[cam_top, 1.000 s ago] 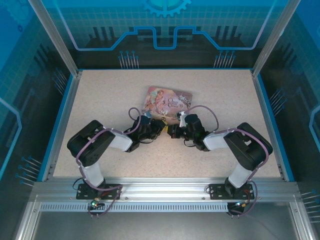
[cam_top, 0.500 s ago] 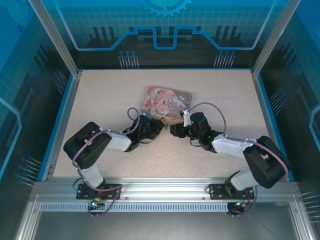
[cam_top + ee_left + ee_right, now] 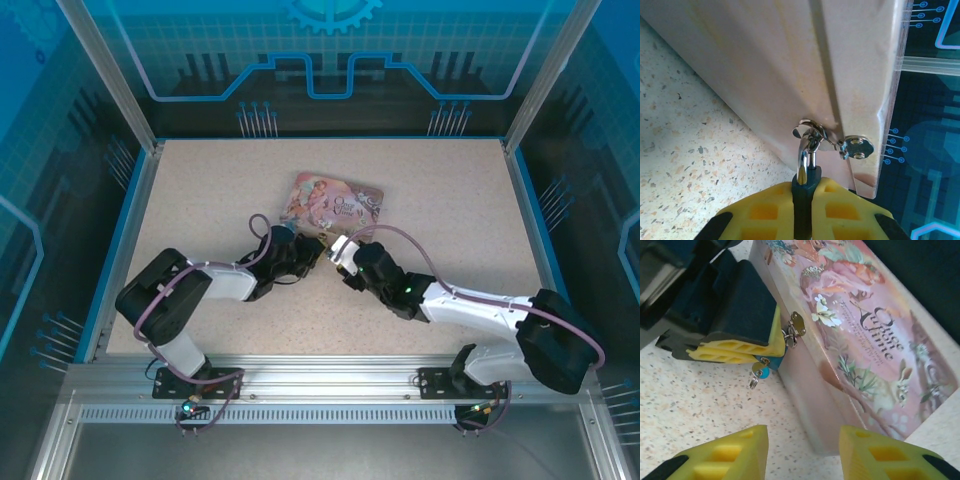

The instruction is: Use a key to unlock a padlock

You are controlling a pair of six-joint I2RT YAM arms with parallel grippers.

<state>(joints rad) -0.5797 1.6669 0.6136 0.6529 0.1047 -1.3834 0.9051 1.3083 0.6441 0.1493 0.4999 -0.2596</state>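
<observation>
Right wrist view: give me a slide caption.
Left gripper clamps the blue padlock hung on the pink tin, key dangling below; right gripper open.

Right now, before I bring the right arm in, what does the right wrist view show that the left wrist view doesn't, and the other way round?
Right wrist: the blue padlock pinched in the left gripper, the key dangling beneath it, the tin's pictured lid, and the right gripper open and empty.
Left wrist: a close look at the shackle threaded through the hasp.
Both: the tin's front wall, the hasp, the left gripper clamped shut, the speckled table.
</observation>
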